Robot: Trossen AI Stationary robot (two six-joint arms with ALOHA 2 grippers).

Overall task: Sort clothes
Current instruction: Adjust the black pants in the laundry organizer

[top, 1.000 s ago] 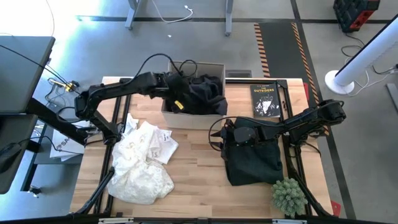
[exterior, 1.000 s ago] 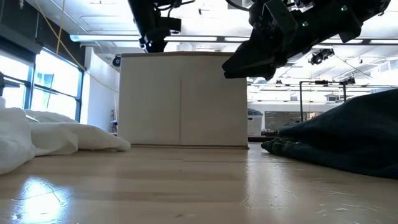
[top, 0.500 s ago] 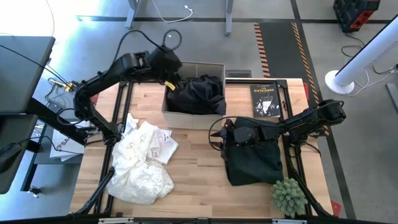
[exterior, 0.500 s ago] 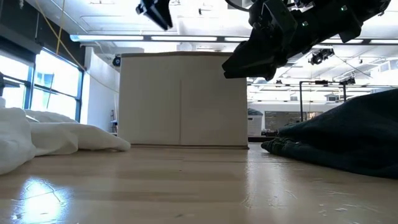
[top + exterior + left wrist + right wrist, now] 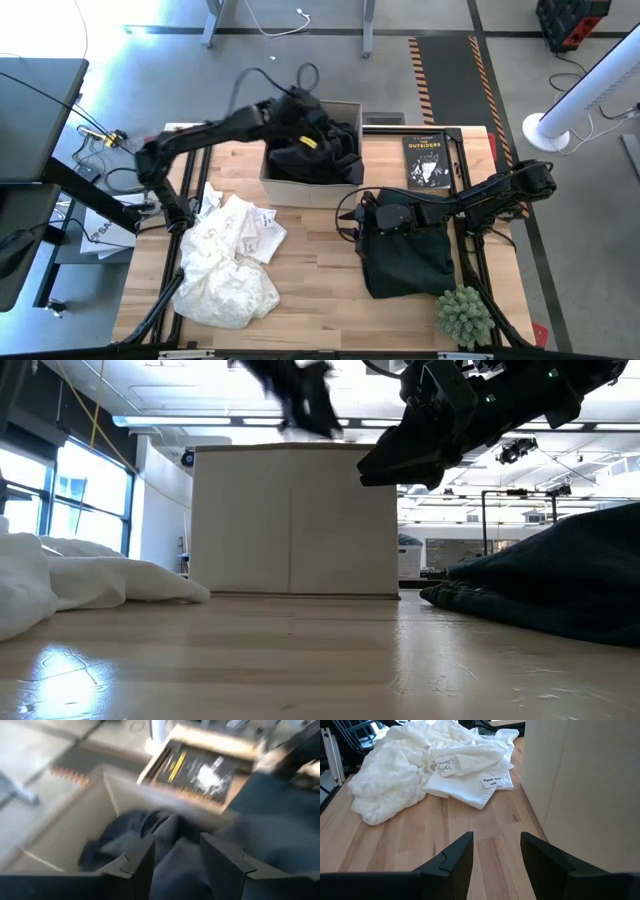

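A cardboard box (image 5: pixel 310 186) at the table's far middle holds dark clothes (image 5: pixel 322 150). My left gripper (image 5: pixel 308 122) hovers open just above them; in its wrist view the dark clothes (image 5: pixel 125 845) lie beyond the open fingers (image 5: pixel 176 847). A heap of white clothes (image 5: pixel 235 262) with paper tags lies on the table at the near left. A dark garment (image 5: pixel 405 262) lies on the table at the near right. My right gripper (image 5: pixel 355 218) hangs open above that garment's left edge, pointing toward the white heap (image 5: pixel 420 765), with nothing between its fingers.
A black book (image 5: pixel 425 160) lies right of the box at the far right. A small green spiky plant (image 5: pixel 465 315) stands at the near right corner. Bare wood (image 5: pixel 320 280) lies between the two heaps. The box wall (image 5: pixel 585 785) stands close beside my right gripper.
My left gripper has risen from the box's left side and swung out past its far left corner. It has then come back toward the right and stands over the middle of the box. The dark clothes stay in the box. My right arm has kept still.
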